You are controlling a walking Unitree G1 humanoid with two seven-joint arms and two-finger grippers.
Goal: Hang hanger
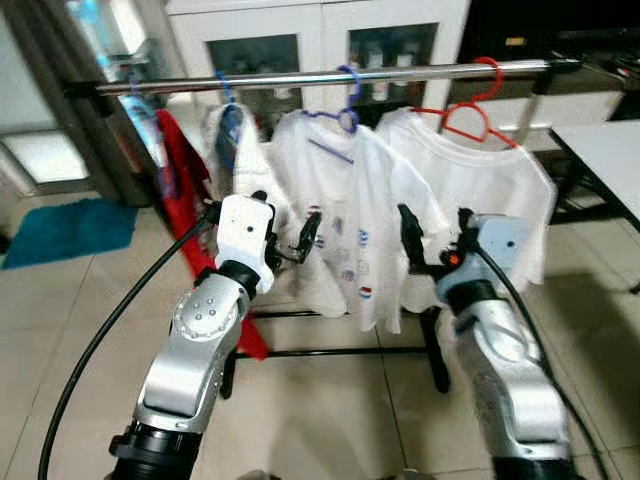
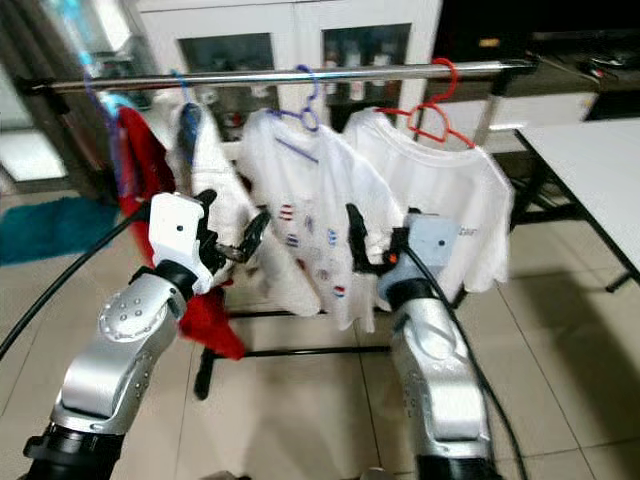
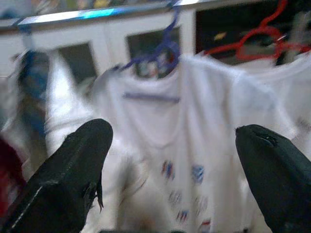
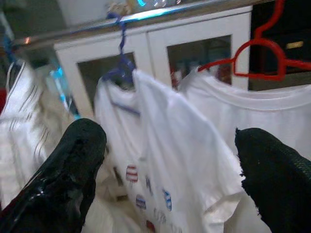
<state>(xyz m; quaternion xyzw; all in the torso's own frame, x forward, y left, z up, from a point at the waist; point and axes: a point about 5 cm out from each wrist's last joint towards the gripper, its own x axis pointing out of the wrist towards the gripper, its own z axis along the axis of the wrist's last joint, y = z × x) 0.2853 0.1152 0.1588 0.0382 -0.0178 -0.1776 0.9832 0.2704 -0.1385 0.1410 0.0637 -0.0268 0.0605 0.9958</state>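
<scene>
A metal clothes rail (image 1: 330,77) crosses in front of me. A purple hanger (image 1: 346,112) hangs on it by its hook and carries a white shirt with small prints (image 1: 345,230). To its right a red hanger (image 1: 478,112) holds a plain white shirt (image 1: 470,190). To the left a blue hanger (image 1: 228,118) bears a white garment beside a red garment (image 1: 183,165). My left gripper (image 1: 292,238) is open and holds nothing, just short of the printed shirt. My right gripper (image 1: 437,235) is also open and holds nothing, in front of the plain shirt.
A white cabinet with glass doors (image 1: 320,40) stands behind the rail. A white table (image 1: 610,150) is at the right. The rack's black base bars (image 1: 330,352) lie on the tiled floor, and a teal mat (image 1: 70,230) lies at the left.
</scene>
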